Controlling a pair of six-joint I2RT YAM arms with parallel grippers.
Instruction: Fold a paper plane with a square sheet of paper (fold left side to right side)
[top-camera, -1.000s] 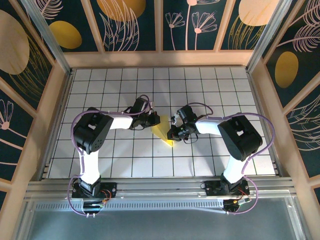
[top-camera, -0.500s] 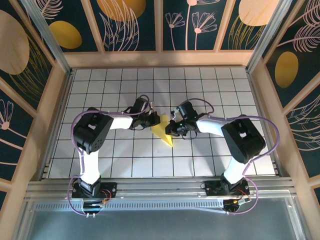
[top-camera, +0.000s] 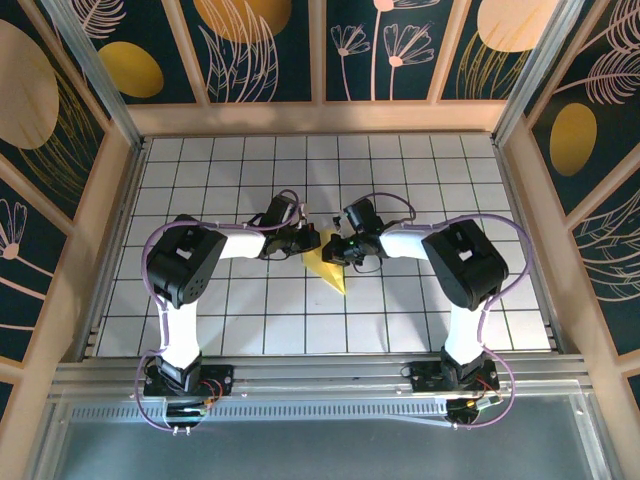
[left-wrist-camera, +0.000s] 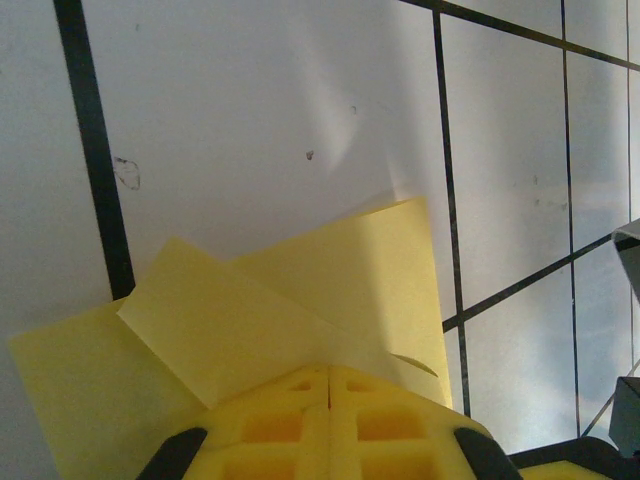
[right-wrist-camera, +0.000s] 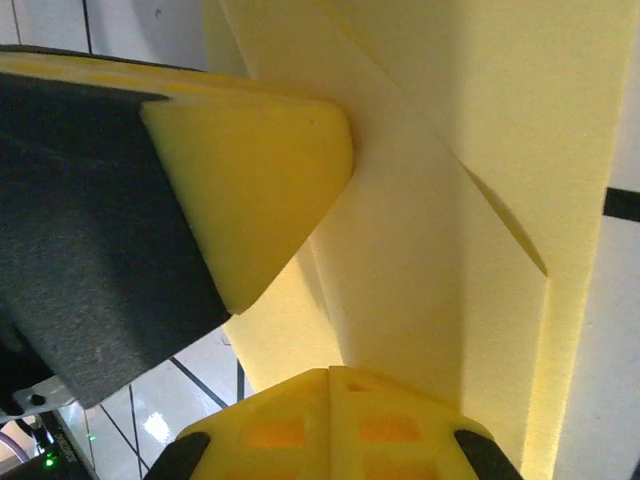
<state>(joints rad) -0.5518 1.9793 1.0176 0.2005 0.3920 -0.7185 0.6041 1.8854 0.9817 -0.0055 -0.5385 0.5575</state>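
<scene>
Seen from above, two robot arms reach inward over a white tiled table (top-camera: 200, 180) and meet near its middle. The left gripper (top-camera: 310, 240) and the right gripper (top-camera: 336, 249) sit just beside each other, tips almost facing.

The square sheet of paper (top-camera: 324, 267), already folded into a smaller yellow shape, lies flat on the table directly under and between the two grippers. Its pointed end sticks out on the side toward the arm bases.

In the left wrist view, the left gripper's two yellow fingers (left-wrist-camera: 270, 425) are pressed together with no gap. The paper spreads out just ahead of the tips and to either side of them. A folded flap lies slantwise across the sheet, right in front of the fingers. A dark grid line runs just past the paper's edge on the fingers' right.

In the right wrist view, the right gripper's fingers (right-wrist-camera: 385, 425) are likewise closed against each other. The creased yellow paper stretches ahead of them and to their right. To their left and slightly ahead, a yellow fingertip of the left gripper rests against the paper's surface.

Neither gripper visibly has paper pinched between its fingers. Both are closed, with their tips down at the sheet.
</scene>
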